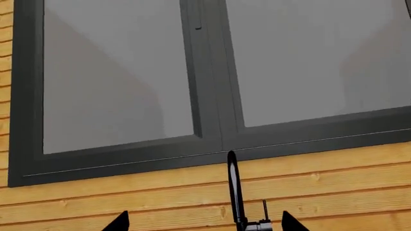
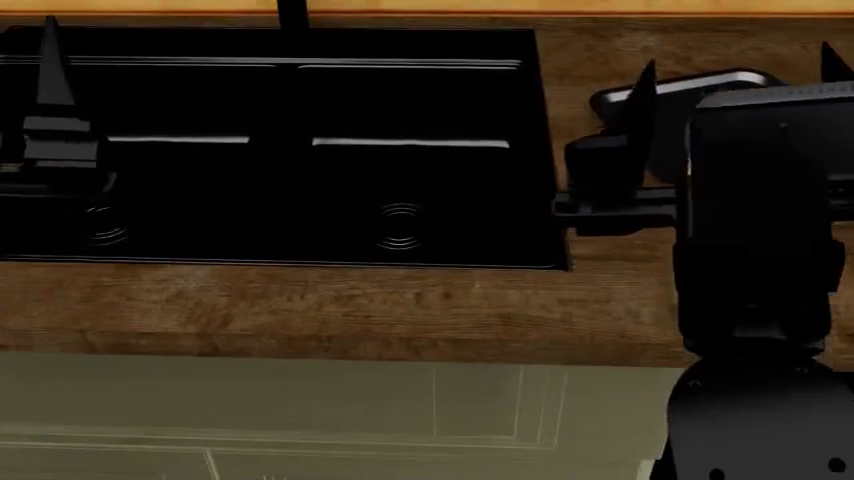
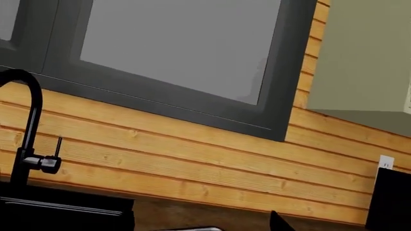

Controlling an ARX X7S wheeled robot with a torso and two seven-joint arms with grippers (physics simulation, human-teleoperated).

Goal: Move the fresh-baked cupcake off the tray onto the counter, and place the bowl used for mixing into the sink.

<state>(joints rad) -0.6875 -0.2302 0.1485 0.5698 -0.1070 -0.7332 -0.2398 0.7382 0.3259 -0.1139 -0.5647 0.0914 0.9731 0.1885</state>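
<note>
- Bench [image 2: 334,310]: brown wood planks span the middle of the head view.
- Sink [image 2: 280,150]: black basin, upper left, set into the bench.
- Tray [image 2: 694,85]: upper right, partly hidden behind the right arm; cupcake and bowl not in view.
- Right claw [image 2: 738,70]: tips spread wide, empty.
- Left claw [image 1: 200,222]: tips apart, empty, pointing at the tap [image 1: 234,192].

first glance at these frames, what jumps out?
In the head view the big black sink fills the upper left, sunk into the dark wood counter. The right arm blocks the right side, with a corner of the tray peeking out behind it. Both wrist views show the dark-framed window on the pine wall, with the black tap below it.
</note>
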